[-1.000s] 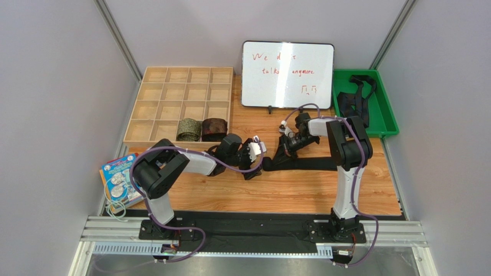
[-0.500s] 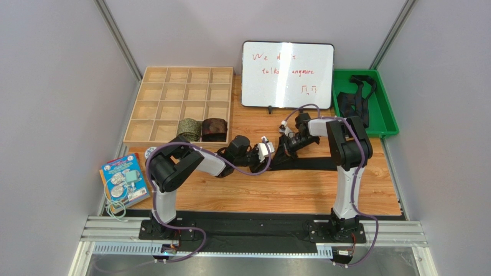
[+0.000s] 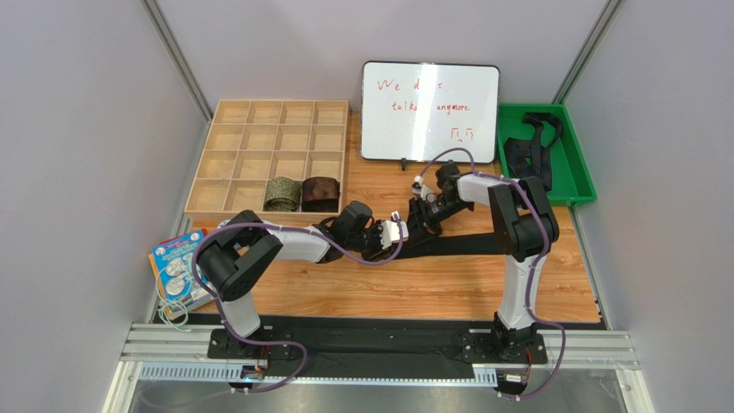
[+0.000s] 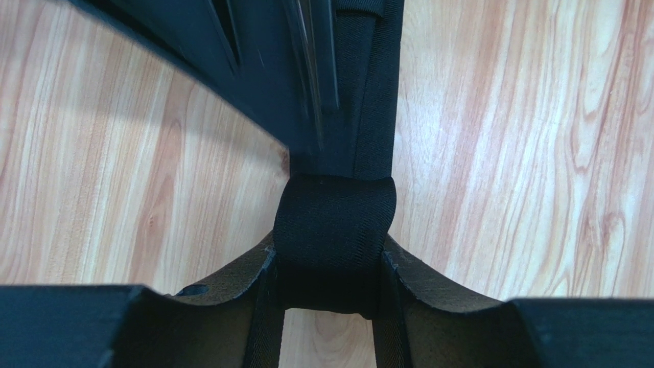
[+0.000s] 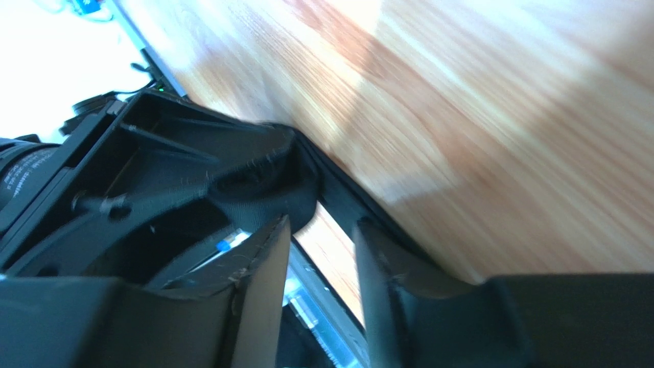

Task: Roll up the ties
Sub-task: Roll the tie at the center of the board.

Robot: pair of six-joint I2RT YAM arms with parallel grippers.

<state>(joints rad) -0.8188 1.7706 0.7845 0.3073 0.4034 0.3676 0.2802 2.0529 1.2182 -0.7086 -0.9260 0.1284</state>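
A black tie [image 3: 465,245] lies as a flat strip across the wooden table, and its left end is rolled into a small coil [image 4: 335,218]. My left gripper [image 4: 330,261] is shut on that coil, one finger pressing each side. In the top view the left gripper [image 3: 399,231] sits mid-table. My right gripper [image 5: 322,226] stands open just behind the coil [image 5: 265,188], with some bare table showing in the gap; from above it [image 3: 422,211] is right next to the left one. An olive-green rolled tie [image 3: 281,193] and a reddish-brown rolled tie [image 3: 320,193] sit in the wooden tray.
The wooden compartment tray [image 3: 258,138] stands at the back left. A whiteboard [image 3: 428,112] is propped behind the grippers. A green bin [image 3: 575,168] at the back right holds more black ties [image 3: 524,148]. A booklet [image 3: 183,267] lies at the front left edge.
My left gripper closed on the rolled end. My right gripper opened, let go of the roll and shifted slightly back and left.
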